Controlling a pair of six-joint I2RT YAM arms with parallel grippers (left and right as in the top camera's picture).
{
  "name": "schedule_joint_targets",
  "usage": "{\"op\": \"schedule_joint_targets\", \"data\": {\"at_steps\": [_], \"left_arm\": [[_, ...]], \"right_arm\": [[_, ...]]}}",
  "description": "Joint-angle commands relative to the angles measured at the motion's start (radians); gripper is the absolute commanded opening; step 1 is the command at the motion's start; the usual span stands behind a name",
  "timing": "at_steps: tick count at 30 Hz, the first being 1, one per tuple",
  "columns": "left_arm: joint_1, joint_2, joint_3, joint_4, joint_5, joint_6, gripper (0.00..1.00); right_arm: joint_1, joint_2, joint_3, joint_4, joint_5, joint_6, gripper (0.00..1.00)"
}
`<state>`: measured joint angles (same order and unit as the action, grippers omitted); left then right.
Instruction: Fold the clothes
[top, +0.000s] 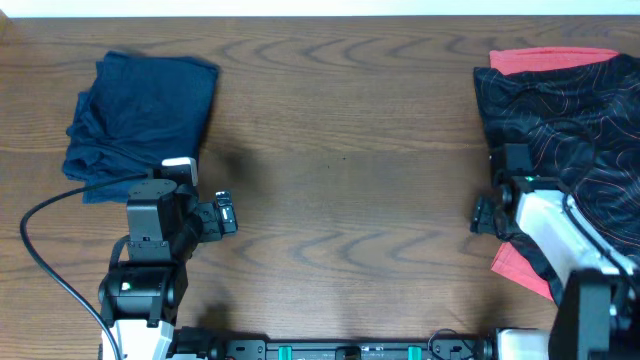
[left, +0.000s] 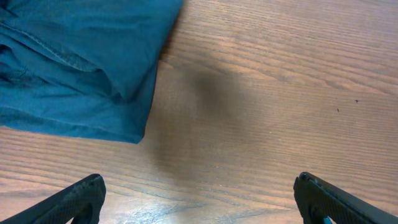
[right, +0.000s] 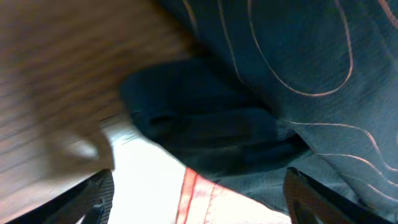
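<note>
Overhead, navy garment: the navy garment (top: 140, 110) lies in a loose folded bundle at the far left of the table (top: 340, 150).
Overhead, black jersey: the black jersey (top: 565, 120), traced with thin orange contour lines, sits crumpled at the far right and runs off the frame edge.
Overhead, coral-red garment: the coral-red garment (top: 555, 60) lies under the jersey, showing at its far edge and again as a corner near the right arm.
Overhead, left gripper: the left gripper (top: 226, 214) points toward the table's middle, over bare wood just beside the navy bundle's near corner.
Overhead, right gripper: the right gripper (top: 484, 214) is at the jersey's left edge; its jaw gap cannot be read from here.
Overhead, cable: a black cable (top: 45, 255) loops across the wood beside the left arm.

Left wrist, left gripper: the left gripper (left: 199, 190) is spread wide with nothing in it, its dark fingers (left: 78, 200) in the lower corners.
Left wrist, navy garment: the navy garment (left: 74, 62) fills the upper left, apart from the fingers, with a soft shadow on the wood beside it.

Right wrist, right gripper: this view is blurred; the right gripper (right: 198, 180) stands wide, with fingers (right: 314, 199) on either side of the cloth.
Right wrist, black jersey: the black jersey (right: 298, 62) hangs close across the frame, a dark fold bunched below it.
Right wrist, coral-red garment: a strip of the coral-red garment (right: 189, 193) shows between the fingers.
</note>
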<state>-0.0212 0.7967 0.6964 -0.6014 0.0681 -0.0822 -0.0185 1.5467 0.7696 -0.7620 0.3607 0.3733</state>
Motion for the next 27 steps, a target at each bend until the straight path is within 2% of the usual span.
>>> {"op": "schedule_joint_targets", "data": {"at_steps": [1,4,13,18,27], "left_arm": [[0.004,-0.001,0.022,0.0,0.003,-0.009,0.98],[0.004,-0.001,0.022,0.0,0.003,-0.009,0.98],[0.004,-0.001,0.022,0.001,0.003,-0.009,0.98],[0.004,-0.001,0.022,0.0,0.003,-0.009,0.98],[0.004,-0.001,0.022,0.004,0.003,-0.009,0.98]], "right_arm": [[-0.015,0.045,0.013,0.006,0.09,0.114,0.79],[-0.016,0.069,0.013,0.031,0.093,0.128,0.7],[-0.016,0.075,0.013,0.063,0.106,0.128,0.32],[-0.016,0.075,0.013,0.076,0.106,0.128,0.01],[-0.016,0.03,0.06,0.049,0.098,0.116,0.01]]}}
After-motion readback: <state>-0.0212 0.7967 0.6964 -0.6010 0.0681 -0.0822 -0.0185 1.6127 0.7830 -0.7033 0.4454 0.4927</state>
